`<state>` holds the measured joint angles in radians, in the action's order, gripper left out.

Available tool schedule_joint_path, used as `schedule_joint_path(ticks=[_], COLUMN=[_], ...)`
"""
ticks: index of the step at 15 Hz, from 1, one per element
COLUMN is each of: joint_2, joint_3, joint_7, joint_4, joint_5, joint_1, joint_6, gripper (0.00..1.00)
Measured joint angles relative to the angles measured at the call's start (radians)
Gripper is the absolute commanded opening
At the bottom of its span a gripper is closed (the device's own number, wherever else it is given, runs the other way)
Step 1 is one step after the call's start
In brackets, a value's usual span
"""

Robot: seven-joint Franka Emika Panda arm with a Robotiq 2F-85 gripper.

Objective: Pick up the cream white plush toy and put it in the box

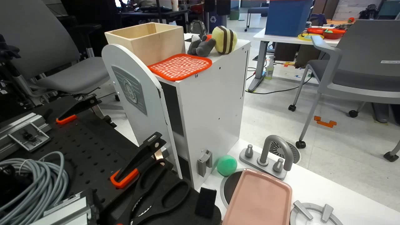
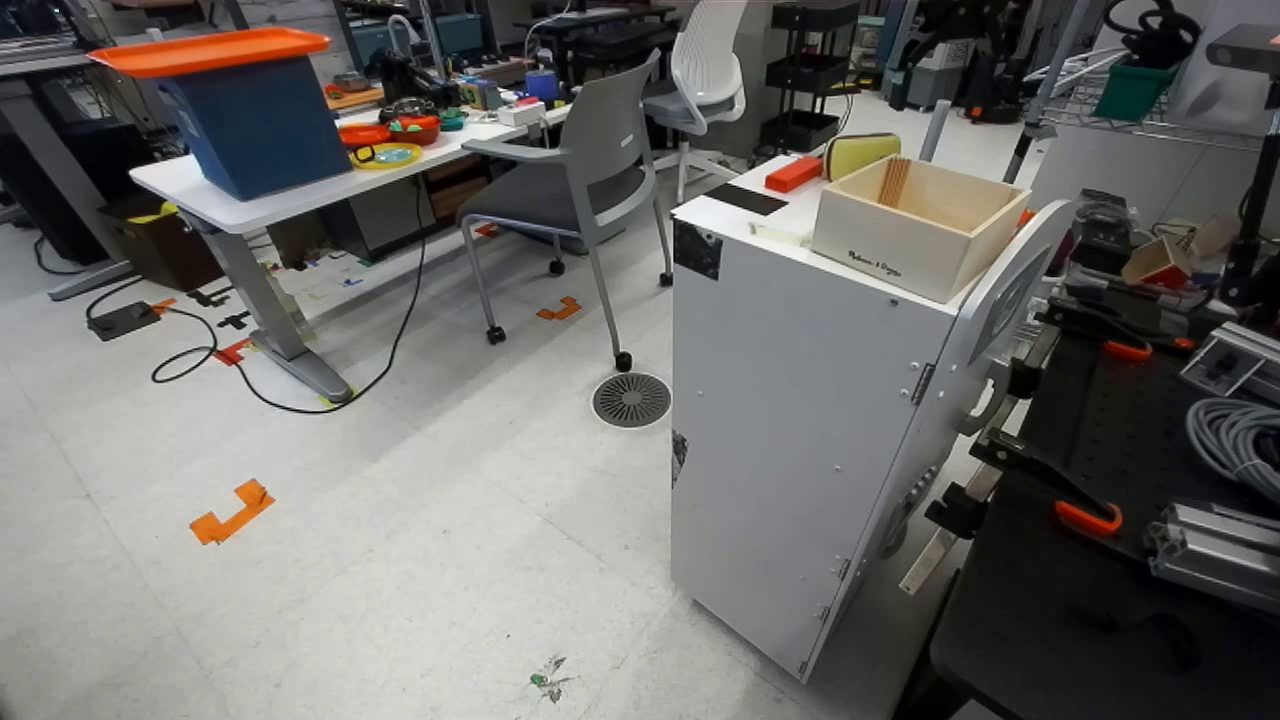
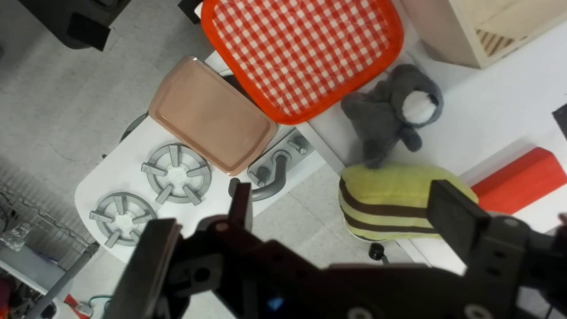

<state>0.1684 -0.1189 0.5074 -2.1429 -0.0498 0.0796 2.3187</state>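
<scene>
The cream white plush toy (image 1: 225, 40) is rounded and pale yellow with dark brown stripes. It lies on top of the white cabinet at its edge, and shows partly behind the box in an exterior view (image 2: 858, 155). In the wrist view the toy (image 3: 381, 188) is below and beyond the fingers, partly hidden by the right finger. My gripper (image 3: 341, 190) is open and empty; it shows at the top of an exterior view. The box (image 1: 161, 47) is pale wood with an open top, on the same cabinet; it also shows in an exterior view (image 2: 885, 240) and at the wrist view's upper right (image 3: 452, 40).
A grey plush toy (image 3: 376, 119) touches the yellow toy. A red checked potholder (image 3: 301, 53) lies beside the box. A red block (image 3: 522, 181) sits near the toy. Below the cabinet top (image 2: 790, 235) are a faucet (image 1: 272, 150), a pink tray (image 1: 259, 200) and a green ball (image 1: 227, 165).
</scene>
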Motion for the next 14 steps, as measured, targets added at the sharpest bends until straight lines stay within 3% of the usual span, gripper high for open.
schedule_joint_path(ticks=[14], joint_2=[0.044], joint_3=[-0.003], joint_7=[0.043], joint_4=[0.04], joint_5=[-0.062], joint_1=[-0.022], joint_6=[0.016], gripper=[1.0])
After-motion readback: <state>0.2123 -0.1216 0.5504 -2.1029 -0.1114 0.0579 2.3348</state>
